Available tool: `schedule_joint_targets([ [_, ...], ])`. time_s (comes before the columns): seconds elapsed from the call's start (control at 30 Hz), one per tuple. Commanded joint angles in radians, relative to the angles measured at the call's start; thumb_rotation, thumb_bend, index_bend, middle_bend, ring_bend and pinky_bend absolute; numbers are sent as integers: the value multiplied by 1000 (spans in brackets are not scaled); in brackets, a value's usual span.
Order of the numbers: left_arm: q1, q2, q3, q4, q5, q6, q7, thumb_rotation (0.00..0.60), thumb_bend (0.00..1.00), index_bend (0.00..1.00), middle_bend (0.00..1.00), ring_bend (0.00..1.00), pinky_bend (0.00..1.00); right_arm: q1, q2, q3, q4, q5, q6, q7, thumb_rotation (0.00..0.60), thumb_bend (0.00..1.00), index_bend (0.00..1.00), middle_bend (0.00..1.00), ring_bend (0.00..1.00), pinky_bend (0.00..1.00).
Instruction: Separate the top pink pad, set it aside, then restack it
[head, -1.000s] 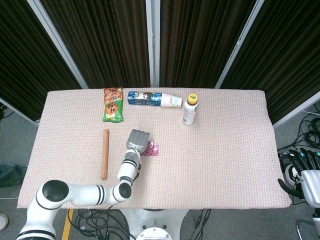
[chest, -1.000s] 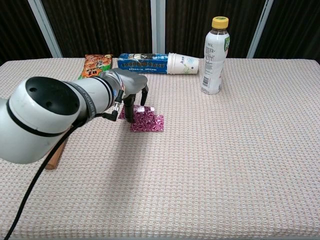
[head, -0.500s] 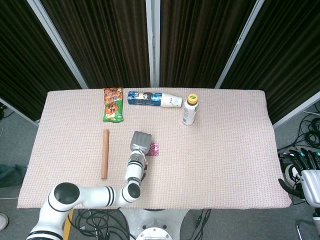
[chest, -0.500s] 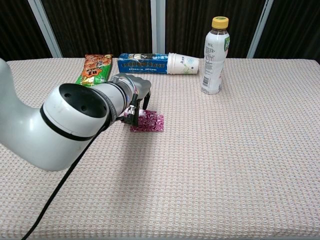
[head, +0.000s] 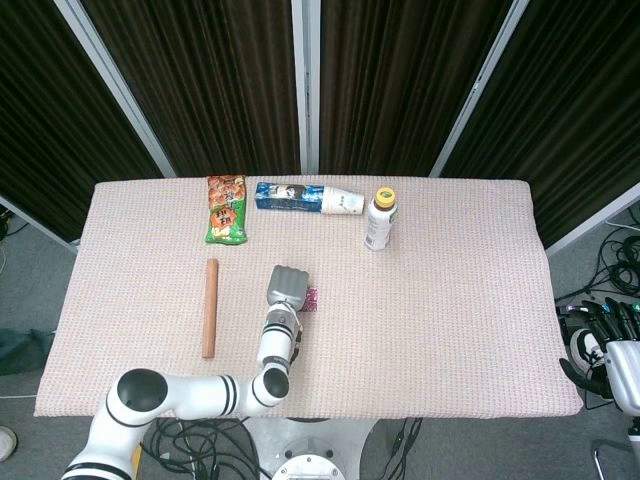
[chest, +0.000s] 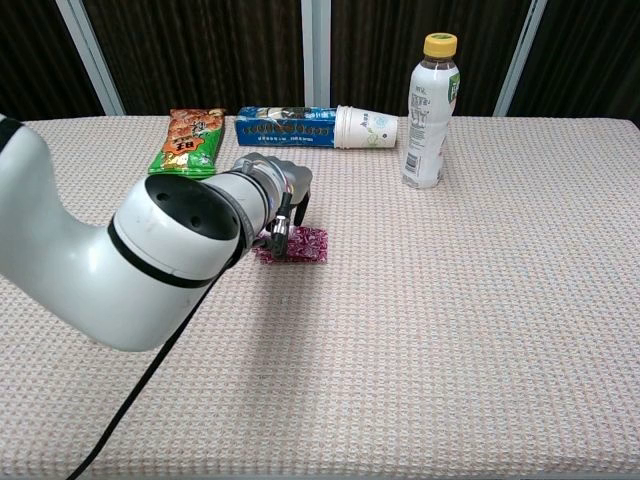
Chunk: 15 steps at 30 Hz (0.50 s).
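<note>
Sliding toward three o'clock since a second ago, the left hand (chest: 285, 195) now covers most of the pink pad (chest: 300, 243), fingers curled down onto it near mid-table; whether it pinches, I cannot tell. At four o'clock off the table, the right hand (head: 607, 345) hangs with fingers apart. No label reads clearly.

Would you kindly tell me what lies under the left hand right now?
Under the left hand lies the pink pad stack; only its right part shows past the fingers. The rest is covered, so whether the hand grips the top pad cannot be seen.
</note>
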Motion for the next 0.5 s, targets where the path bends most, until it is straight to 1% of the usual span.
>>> schedule_joint_targets([
  [0.03,-4,-9,-10,11,-5,-2,6,600,251,443,906,886,968,-1,0,0,1,1,1,1,523,168,213,132,0,0],
  [0.2,-8,-22,-15,29,0,-2,18,600,248,436,906,886,968,-1,0,1,7,4,0,6,526,165,213,133,0,0],
  [0.3,-7,-27,-18,33,1,-3,22,600,246,407,906,886,968,-1,-1,1,9,5,-3,9,524,166,213,132,0,0],
  [0.5,-4,-30,-25,37,10,-3,27,600,242,385,906,886,968,-2,-1,2,12,7,-3,13,528,167,213,134,0,0],
])
